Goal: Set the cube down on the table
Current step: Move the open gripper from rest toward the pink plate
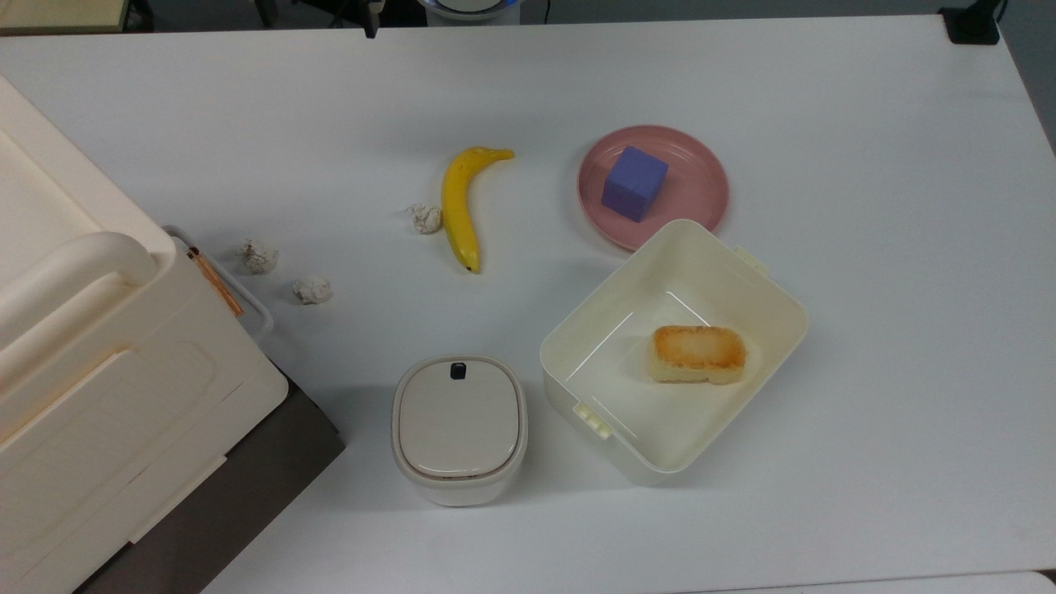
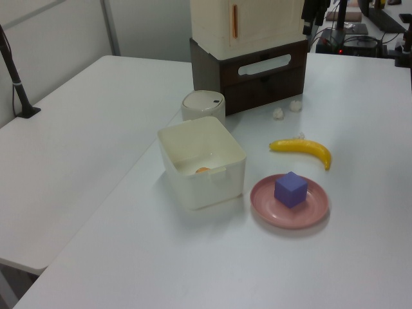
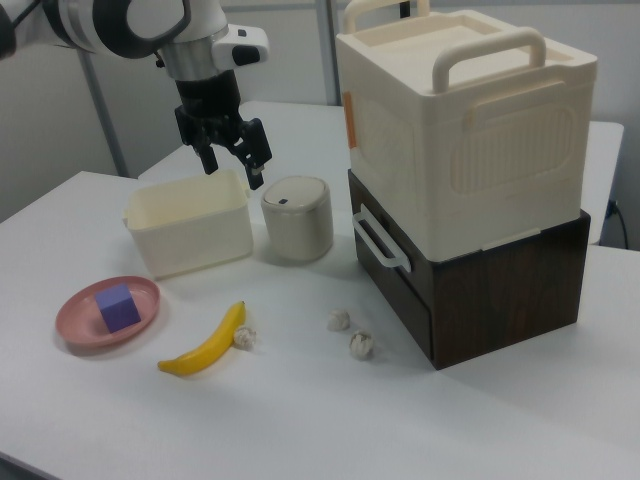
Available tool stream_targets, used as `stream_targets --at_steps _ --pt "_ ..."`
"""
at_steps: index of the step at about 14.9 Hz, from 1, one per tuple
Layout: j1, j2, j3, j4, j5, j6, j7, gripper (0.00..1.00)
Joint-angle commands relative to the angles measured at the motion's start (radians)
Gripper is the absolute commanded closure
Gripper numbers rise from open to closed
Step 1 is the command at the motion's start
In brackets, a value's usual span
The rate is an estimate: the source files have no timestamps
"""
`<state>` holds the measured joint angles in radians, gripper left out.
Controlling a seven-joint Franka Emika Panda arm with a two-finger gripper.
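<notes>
The purple-blue cube (image 1: 634, 183) (image 2: 291, 189) (image 3: 118, 306) sits on the pink plate (image 1: 701, 188) (image 2: 313, 211) (image 3: 82, 322), which rests on the white table (image 1: 891, 247) (image 2: 360, 257) (image 3: 300, 420). In the right view my gripper (image 3: 232, 161) hangs in the air, open and holding nothing, with the cream box and the lidded container behind it. It is well above the tabletop and to the right view's right of the cube.
A cream open box (image 1: 767, 305) (image 2: 201, 161) (image 3: 188, 228) holding a bread piece (image 1: 698, 354) stands beside the plate. A banana (image 1: 459, 206), a lidded container (image 1: 459, 429), three crumpled paper balls (image 1: 312, 289) and a large cream case on a dark base (image 1: 99, 396) (image 3: 470, 180) are nearby.
</notes>
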<state>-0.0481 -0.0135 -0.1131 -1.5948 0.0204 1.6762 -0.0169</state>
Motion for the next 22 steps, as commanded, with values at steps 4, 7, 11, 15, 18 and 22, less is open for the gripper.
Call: stream_targets --at_steps 4,7,11,15,18,22 --pt "0.017 -0.009 -0.013 -0.022 0.039 -0.01 0.075 0.0" --pt "0.022 -0.009 -0.005 -0.027 0.038 -0.016 0.086 0.0" --pt "0.036 -0.008 -0.005 -0.028 0.038 -0.015 0.1 0.0" --pt "0.037 -0.005 -0.005 -0.031 0.026 -0.009 0.062 0.0" --pt "0.036 -0.002 -0.005 -0.03 0.032 -0.012 -0.044 0.0" --pt "0.039 0.006 -0.003 -0.051 0.039 -0.015 -0.086 0.0"
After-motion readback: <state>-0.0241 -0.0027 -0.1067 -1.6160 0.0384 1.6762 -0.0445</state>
